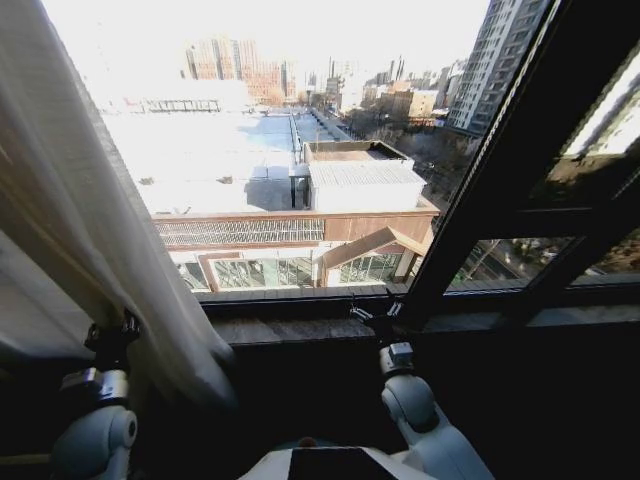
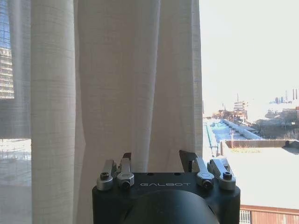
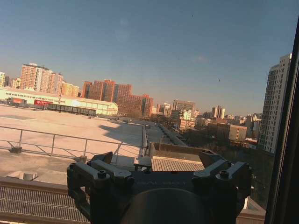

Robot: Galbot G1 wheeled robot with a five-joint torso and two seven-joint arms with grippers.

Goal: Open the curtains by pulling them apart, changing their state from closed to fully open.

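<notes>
1. Check progress in the head view: the sheer white, loosely woven pleated curtain panel is gathered at the 9 o'clock side of the window. The central glass pane is uncovered, with rooftops and towers plainly visible through it.
2. Judge the left panel as largely drawn back. You see no second panel on the 3 o'clock side, so you cannot confirm its position from these views.
3. Locate the left gripper at about 8 o'clock in the head view, just beside the hanging folds. In the left wrist view, the left gripper has its fingers spread, with fabric straight ahead of them and no cloth pinched between them.
4. Locate the right gripper near 6 o'clock, raised just above the dark stone window sill. In the right wrist view, the right gripper is spread and holds nothing; open sky and city lie ahead of it.
5. Note obstructions: the black metal window frame bar runs diagonally at 2 o'clock, near the right arm. The sill sits just beneath the right gripper.
</notes>
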